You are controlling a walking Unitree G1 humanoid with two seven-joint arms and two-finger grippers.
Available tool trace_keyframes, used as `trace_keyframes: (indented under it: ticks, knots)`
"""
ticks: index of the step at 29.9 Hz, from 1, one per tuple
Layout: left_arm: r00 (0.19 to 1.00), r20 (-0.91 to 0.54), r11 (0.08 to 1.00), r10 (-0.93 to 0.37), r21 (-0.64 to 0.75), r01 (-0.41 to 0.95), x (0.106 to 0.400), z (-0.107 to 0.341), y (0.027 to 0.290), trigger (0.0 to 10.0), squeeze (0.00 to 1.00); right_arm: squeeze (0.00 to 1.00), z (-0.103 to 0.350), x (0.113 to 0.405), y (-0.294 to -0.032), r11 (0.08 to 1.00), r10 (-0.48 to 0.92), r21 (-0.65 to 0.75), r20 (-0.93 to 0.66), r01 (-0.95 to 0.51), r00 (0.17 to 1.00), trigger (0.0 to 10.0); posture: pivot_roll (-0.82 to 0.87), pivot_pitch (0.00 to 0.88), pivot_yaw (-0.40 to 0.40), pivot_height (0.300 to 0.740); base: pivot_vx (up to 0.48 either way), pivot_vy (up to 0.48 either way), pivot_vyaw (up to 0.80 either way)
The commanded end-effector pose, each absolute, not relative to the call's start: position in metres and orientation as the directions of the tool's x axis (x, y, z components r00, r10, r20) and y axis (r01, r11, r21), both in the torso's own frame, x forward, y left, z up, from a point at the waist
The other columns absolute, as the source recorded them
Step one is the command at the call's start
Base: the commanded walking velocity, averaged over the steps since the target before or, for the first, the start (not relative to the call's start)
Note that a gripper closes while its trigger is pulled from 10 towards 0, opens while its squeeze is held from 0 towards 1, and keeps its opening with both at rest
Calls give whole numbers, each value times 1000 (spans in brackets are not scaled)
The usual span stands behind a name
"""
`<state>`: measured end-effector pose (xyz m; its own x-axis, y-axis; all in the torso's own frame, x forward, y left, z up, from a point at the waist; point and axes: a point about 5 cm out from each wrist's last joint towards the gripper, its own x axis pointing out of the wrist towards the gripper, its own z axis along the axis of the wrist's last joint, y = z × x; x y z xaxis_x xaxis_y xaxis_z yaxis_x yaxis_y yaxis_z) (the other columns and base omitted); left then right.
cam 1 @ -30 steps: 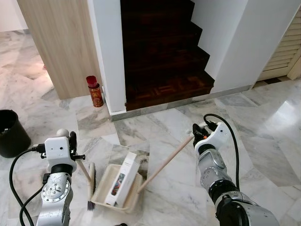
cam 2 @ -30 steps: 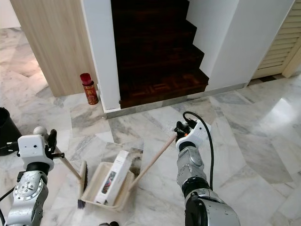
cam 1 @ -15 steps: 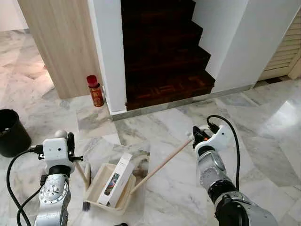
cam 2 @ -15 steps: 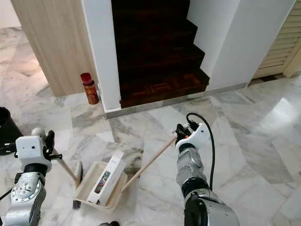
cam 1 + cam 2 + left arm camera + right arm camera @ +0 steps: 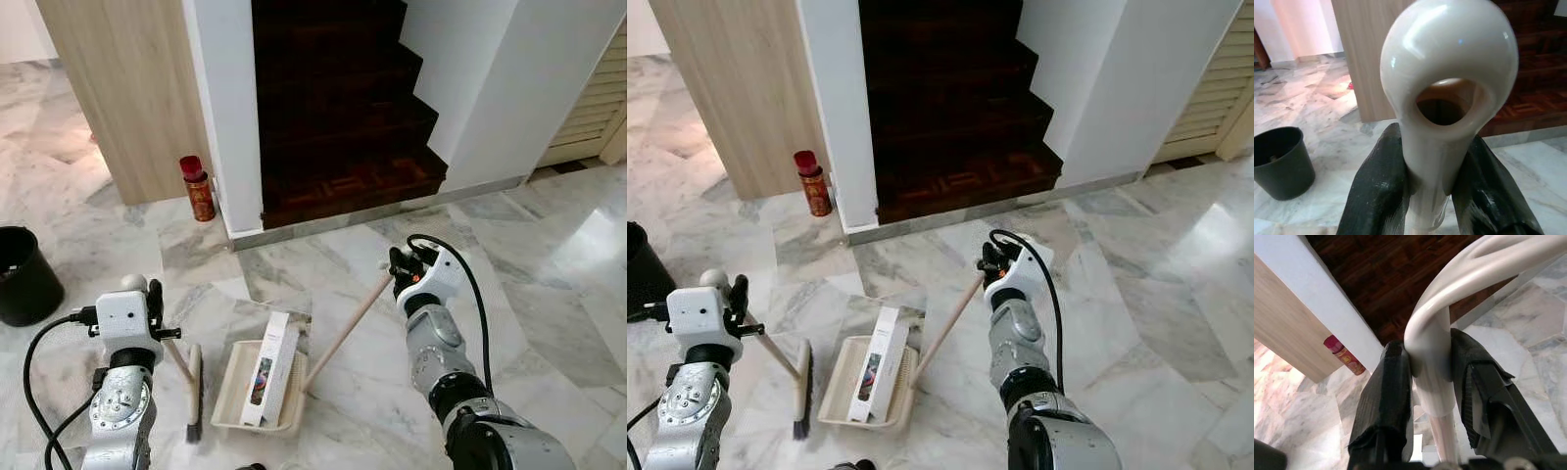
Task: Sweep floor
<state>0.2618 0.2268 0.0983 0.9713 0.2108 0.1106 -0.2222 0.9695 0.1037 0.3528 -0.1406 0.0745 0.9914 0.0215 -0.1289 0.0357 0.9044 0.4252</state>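
A: Where is the brush [image 5: 193, 390] placed relative to the left gripper [image 5: 1432, 196]?

B: Below and just ahead of it. Its handle, clamped between the fingers, runs down to the bristles beside the dustpan [image 5: 232, 390].

A: And the dustpan?

B: Its long handle [image 5: 348, 321] is clamped by the right gripper [image 5: 1430, 396] and slants down toward the left arm. A box [image 5: 271, 370], apparently, lies inside.

Marble floor [image 5: 549, 274]; dustpan [image 5: 230, 397], brush [image 5: 194, 392], bin [image 5: 24, 279], can [image 5: 199, 191].
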Motion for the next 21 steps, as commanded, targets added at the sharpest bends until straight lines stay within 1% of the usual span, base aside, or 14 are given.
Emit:
trace_keyframes:
  ticks: [1,2,21]
  knots:
    - [963,167,968,210,104,-229,262,111,225,10000,0,0,90,359,-141,911,13,412,-52,10,999,10000,55,27,-36,740,0,0,0]
    - [963,166,968,211,102,-230,262,111,225,10000,0,0,90,359,-140,913,16,409,-49,6,999,10000,55,27,-36,740,0,0,0]
    - [966,160,971,202,98,-219,263,108,221,10000,0,0,92,359,-139,919,23,395,-34,-7,999,10000,59,0,-30,740,0,360,0]
